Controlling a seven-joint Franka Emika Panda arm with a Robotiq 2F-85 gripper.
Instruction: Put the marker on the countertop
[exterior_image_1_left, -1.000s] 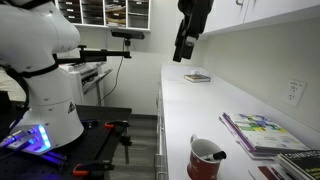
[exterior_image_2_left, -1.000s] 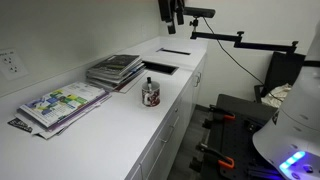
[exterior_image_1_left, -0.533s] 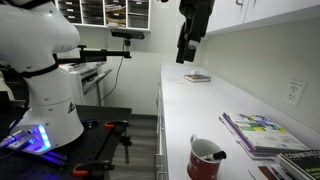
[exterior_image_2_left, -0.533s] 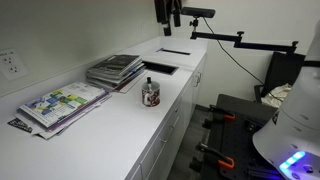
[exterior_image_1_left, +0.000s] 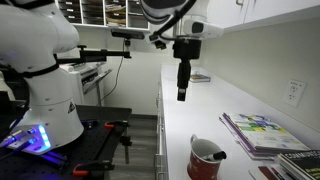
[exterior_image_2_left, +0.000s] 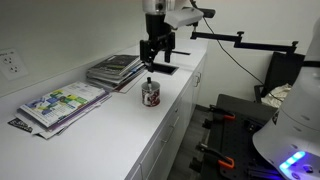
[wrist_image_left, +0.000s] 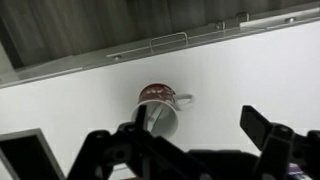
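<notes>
Hanging above the white worktop (exterior_image_1_left: 185, 120), the end effector (exterior_image_1_left: 181, 97) points straight down, and in both exterior views it stands clear of everything below it (exterior_image_2_left: 150, 65). From the wrist view we see its two fingers (wrist_image_left: 265, 128) spread wide apart, with nothing held between them. The red mug (wrist_image_left: 160, 104) shows in the gap between the fingers, its white inside facing the camera.

The marker (exterior_image_1_left: 216, 155) is not on the worktop surface: we find it standing in the red mug (exterior_image_1_left: 204, 158), its dark end poking up over the rim (exterior_image_2_left: 149, 82). The mug sits upright between the worktop's front edge and the stack of books (exterior_image_2_left: 115, 70) along the back edge. Colourful magazines (exterior_image_2_left: 62, 102) lie flat further along the back edge, well apart from the mug. A dark flat object (exterior_image_1_left: 197, 77) rests toward the far end of the worktop; we cannot tell what it is.
</notes>
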